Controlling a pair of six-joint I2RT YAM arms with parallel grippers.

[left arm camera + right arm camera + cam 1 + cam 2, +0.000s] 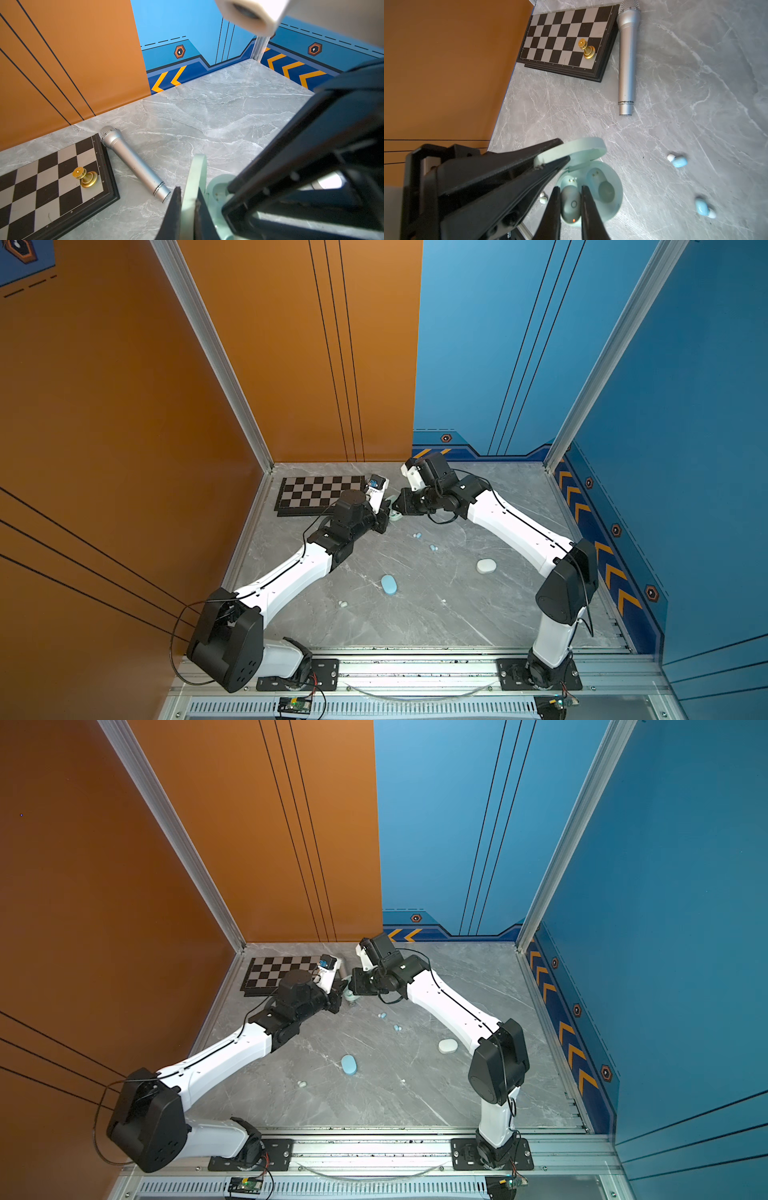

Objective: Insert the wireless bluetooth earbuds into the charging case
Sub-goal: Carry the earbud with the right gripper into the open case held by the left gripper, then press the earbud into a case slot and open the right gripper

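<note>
Mint case lid [577, 145] pinched open by left fingers [529, 153]; right fingers [588, 207] clamp mint earbud [571, 204] at socket; blue earbuds [680, 162] unplaced, frame right.

- The whole table [436, 614] is seen from high over the front rail [415, 672] in both top views (near twins), looking down and inward.
- Left wrist: the back walls [83, 62] are faced, low and close.
- Right wrist: the mint case [617, 199] is looked down on, very near.
- The chessboard [41, 182] and microphone [133, 164] are shared by both wrist views.

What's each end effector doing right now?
Left end effector: shut on the mint case lid.
Right end effector: shut on a mint earbud.
</note>
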